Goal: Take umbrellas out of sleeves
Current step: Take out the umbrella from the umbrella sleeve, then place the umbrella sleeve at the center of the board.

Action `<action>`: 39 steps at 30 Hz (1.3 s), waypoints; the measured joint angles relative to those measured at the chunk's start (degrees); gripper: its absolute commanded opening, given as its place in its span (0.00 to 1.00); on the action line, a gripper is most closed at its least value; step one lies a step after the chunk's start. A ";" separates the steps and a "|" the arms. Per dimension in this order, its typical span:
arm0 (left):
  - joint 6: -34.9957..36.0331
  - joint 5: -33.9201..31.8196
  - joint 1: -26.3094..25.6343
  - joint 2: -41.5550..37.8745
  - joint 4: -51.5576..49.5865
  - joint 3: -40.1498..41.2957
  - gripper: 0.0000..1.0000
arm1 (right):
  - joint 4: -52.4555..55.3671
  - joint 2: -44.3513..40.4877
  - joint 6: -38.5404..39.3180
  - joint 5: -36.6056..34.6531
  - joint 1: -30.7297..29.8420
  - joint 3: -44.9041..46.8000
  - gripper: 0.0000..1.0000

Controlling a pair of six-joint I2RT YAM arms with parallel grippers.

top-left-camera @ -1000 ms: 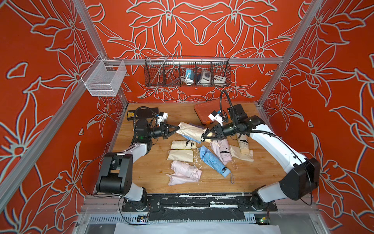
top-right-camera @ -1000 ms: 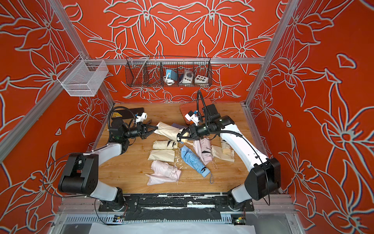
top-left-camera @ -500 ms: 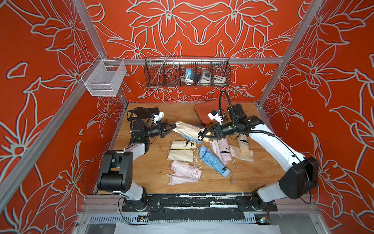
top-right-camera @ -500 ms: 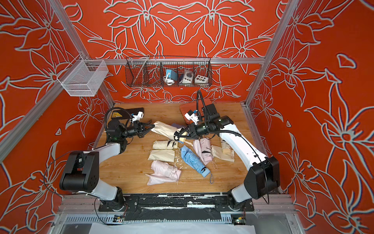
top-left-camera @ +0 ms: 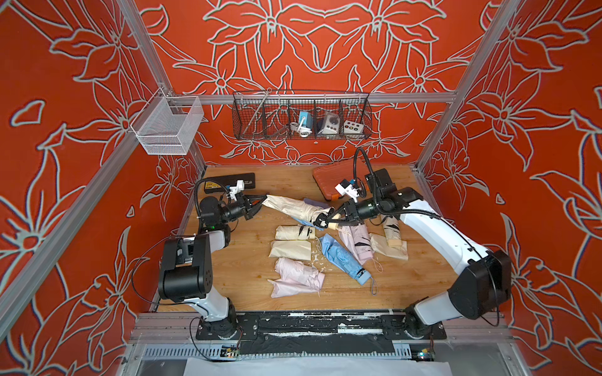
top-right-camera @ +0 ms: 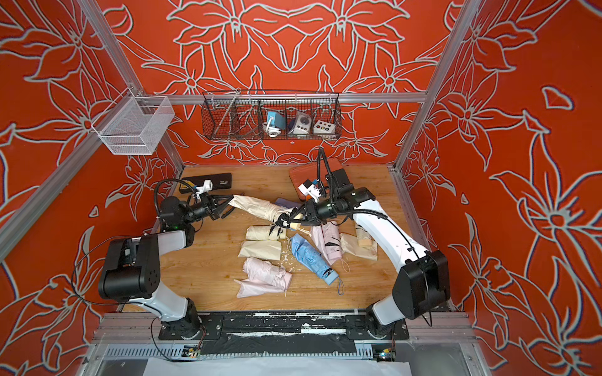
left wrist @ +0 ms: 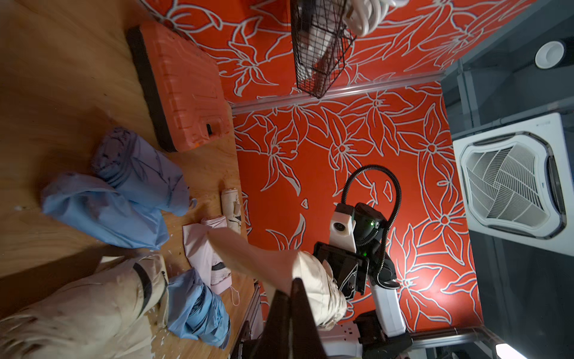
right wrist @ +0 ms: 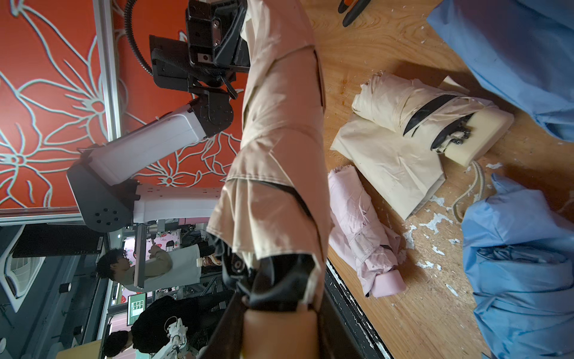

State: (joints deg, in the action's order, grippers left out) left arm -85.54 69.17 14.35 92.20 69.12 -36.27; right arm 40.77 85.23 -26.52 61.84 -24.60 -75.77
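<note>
Wooden table, red flowered walls all round. In both top views we've got the cream umbrella strung between the two arms near the back of the table, its cream sleeve partly drawn off. The left gripper is pinched tight on the sleeve's closed tip. The right gripper is clamped on the handle end poking out of the sleeve's mouth. Same layout here: left gripper, sleeve, umbrella, right gripper. A blue umbrella lies loose on the table just in front.

Left wrist view: we see the left gripper with its jaws closed to a point and the flat end of the sleeve nipped between them. The bulge of the umbrella starts well past the tips.

Right wrist view: the right gripper has a jaw on each side of the tan handle, touching it. The bare umbrella and then the sleeve run straight away from the jaws to the left gripper.
</note>
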 measured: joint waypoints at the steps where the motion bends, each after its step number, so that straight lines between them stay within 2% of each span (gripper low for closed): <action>1: -0.61 -0.42 1.16 0.39 0.68 0.63 0.00 | 0.09 -0.04 0.00 -0.11 0.22 0.20 0.00; 6: -2.34 -2.36 4.22 1.62 1.88 1.44 0.00 | 2.82 -0.96 0.44 -3.10 2.27 0.85 0.00; 12: -0.15 -2.67 4.57 1.22 -0.48 2.19 0.00 | 7.74 -5.99 0.09 -15.54 6.23 -1.05 0.00; 16: 3.23 -2.64 4.57 0.50 -5.05 2.49 0.00 | 3.45 -9.51 -3.02 -15.10 6.73 -2.40 0.00; 19: 10.47 -2.93 4.72 -0.98 -14.34 2.12 0.00 | -0.44 -9.40 -4.68 -12.98 5.97 -2.43 0.00; 21: 19.85 -4.31 4.90 -2.23 -27.10 -0.11 0.00 | -1.99 -8.72 -5.68 -11.76 5.79 -2.29 0.00; 25: 41.05 -12.68 6.08 -3.13 -53.77 -9.40 0.00 | -4.79 -7.21 -7.28 -10.12 5.31 -2.10 0.00; 28: 50.36 -17.57 8.11 -3.96 -64.04 -12.46 0.00 | -6.27 -6.21 -7.72 -9.20 4.37 -1.97 0.00; 32: 55.60 -20.72 9.38 -3.50 -70.16 -11.58 0.00 | -8.61 -4.02 -8.44 -8.02 1.70 -1.84 0.00; 39: 60.87 -27.36 10.45 -3.19 -77.35 -7.37 0.00 | -12.09 3.45 -9.33 -7.65 -4.81 -3.37 0.00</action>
State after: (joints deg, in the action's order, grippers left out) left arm -24.67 41.80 24.80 89.01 -8.23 -43.64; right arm 28.69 88.68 -35.86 54.19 -29.41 -79.13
